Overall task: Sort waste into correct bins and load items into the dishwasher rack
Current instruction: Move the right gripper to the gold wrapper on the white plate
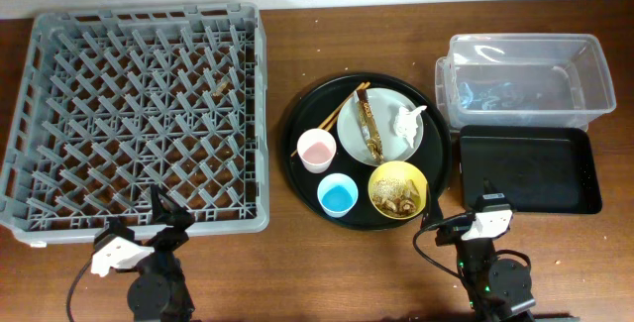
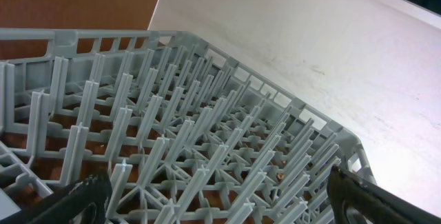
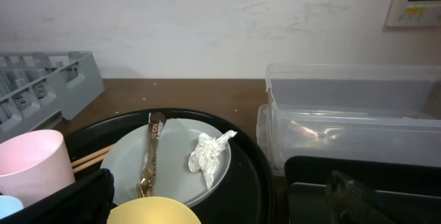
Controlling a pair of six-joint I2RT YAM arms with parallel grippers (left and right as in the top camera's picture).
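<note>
The grey dishwasher rack [image 1: 149, 15] fills the left and shows in the left wrist view [image 2: 207, 134]. A plate [image 1: 394, 146] holds the gold-brown wrapper [image 1: 370, 129] and white tissue [image 1: 408, 121]; the chopsticks [image 1: 337, 119] lie beside the plate. Beside it are a pink cup [image 1: 317, 150], a blue cup [image 1: 337, 195] and a yellow bowl [image 1: 398, 189] with food scraps. The clear tub [image 1: 525, 79] and black tray [image 1: 528, 168] sit at the right. My left gripper [image 2: 220, 203] is open and empty at the rack's front edge. My right gripper [image 3: 220, 207] is open and empty, near the bowl [image 3: 155, 214].
The dishes stand on a big round black tray [image 1: 297, 124] in the middle. Small brown crumbs lie in the rack. A white wall rises behind the table. Both arm bases sit at the table's front edge.
</note>
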